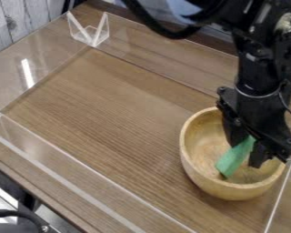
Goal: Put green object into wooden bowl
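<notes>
The green block (235,158) is in the wooden bowl (199,165), tilted, its upper end near the fingertips. The end effector (254,150) reaches down over the bowl, its fingers apart. I can't tell whether they touch the block.
</notes>
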Available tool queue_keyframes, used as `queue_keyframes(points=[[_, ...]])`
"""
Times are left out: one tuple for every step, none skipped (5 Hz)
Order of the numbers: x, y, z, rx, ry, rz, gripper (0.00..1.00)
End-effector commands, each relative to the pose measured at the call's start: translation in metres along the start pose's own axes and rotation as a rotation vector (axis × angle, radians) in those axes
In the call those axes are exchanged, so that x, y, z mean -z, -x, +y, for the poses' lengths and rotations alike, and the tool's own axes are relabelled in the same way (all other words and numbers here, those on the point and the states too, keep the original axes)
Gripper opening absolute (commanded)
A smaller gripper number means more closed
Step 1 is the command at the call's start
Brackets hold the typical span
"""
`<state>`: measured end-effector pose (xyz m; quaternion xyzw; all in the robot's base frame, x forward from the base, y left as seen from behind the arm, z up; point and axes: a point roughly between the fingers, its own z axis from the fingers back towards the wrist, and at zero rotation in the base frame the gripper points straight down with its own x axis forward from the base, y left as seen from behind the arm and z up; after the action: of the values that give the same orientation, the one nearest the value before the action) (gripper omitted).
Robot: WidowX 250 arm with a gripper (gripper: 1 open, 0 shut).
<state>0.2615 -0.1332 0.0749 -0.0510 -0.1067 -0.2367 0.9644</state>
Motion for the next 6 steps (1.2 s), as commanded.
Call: queue_keyframes(points=[[-0.004, -0.005, -0.001, 0.042, 0.005, -0.026, 1.00], [-0.009, 0.002, -0.006, -0.007, -0.006, -0.028, 1.00], [-0.015, 0.008, -0.010, -0.047, -0.025, -0.029, 1.00], [-0.034, 0.004, -0.001, -0.097, -0.030, -0.026, 1.00], [-0.056, 0.007, 0.011, -0.202, -0.050, -0.061, 1.00], [-0.072, 0.015, 0.031, -0.316, -0.081, -0.071, 1.00]])
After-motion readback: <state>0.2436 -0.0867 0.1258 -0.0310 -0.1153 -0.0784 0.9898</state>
